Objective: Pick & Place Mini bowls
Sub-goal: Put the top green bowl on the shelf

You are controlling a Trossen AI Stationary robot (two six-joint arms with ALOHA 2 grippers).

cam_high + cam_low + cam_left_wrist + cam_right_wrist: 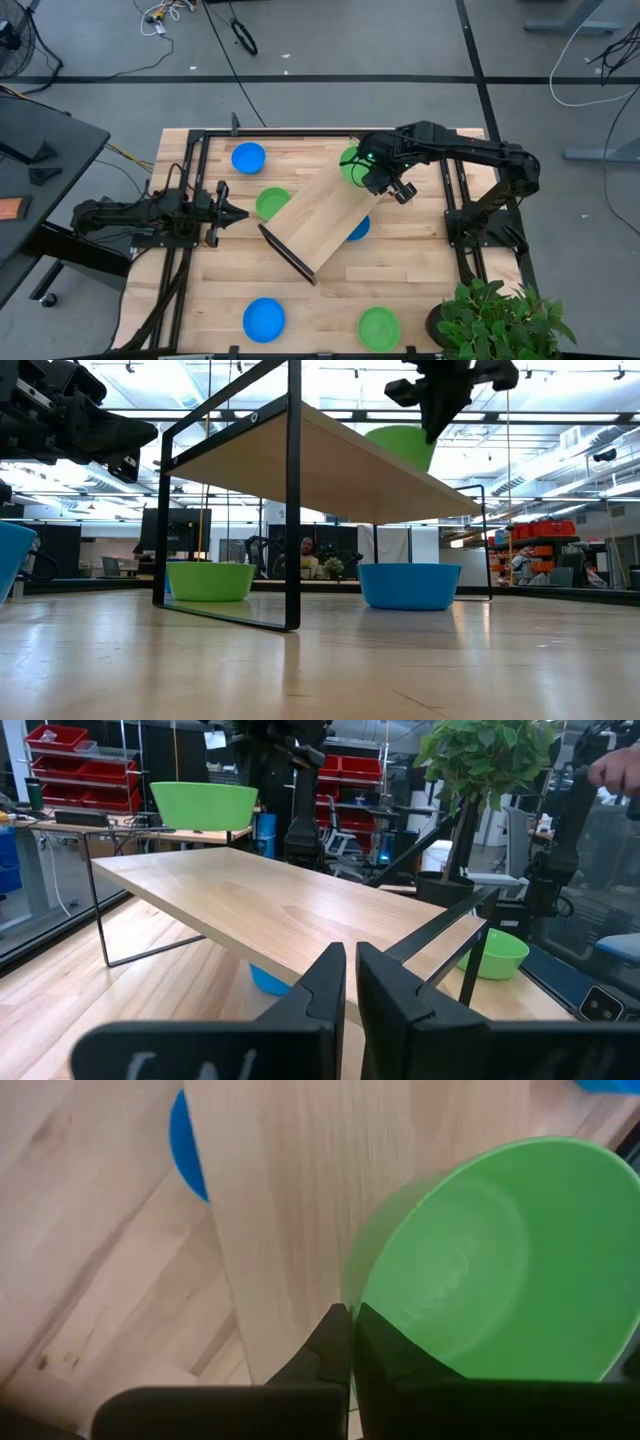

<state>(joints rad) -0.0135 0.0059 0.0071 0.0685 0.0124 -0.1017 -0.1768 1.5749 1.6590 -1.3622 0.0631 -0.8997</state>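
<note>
— Where's the bowl against the gripper on your side?

— I have the right gripper (pixel 401 190) over the far right end of the raised wooden shelf (pixel 325 215). Its fingers are pinched together on the rim of a green bowl (pixel 490 1260), which hangs just above that end of the shelf top. In the low view the bowl (pixel 400 445) hangs above the board directly under the gripper (pixel 440 420).

— And the left arm?

— I see the left gripper (pixel 232 213) raised at the table's left side, pointing towards the shelf, fingers (pixel 330 985) almost together with only a thin slit between them, holding nothing.

— What else is around?

— A blue bowl (pixel 358 228) lies on the table under the shelf, partly hidden by the board. A second green bowl (pixel 271 203) sits on the table just beside the shelf's left edge, between it and the left gripper. Another blue bowl (pixel 248 157) is at the far left of the table. Near the front edge there's a blue bowl (pixel 264 319) and a green one (pixel 378 326), well apart from both arms. A potted plant (pixel 495 318) stands at the front right corner.

— Anything inside the bowls?

— The gripped green one looks empty from the wrist camera; the others I can't tell.
</note>
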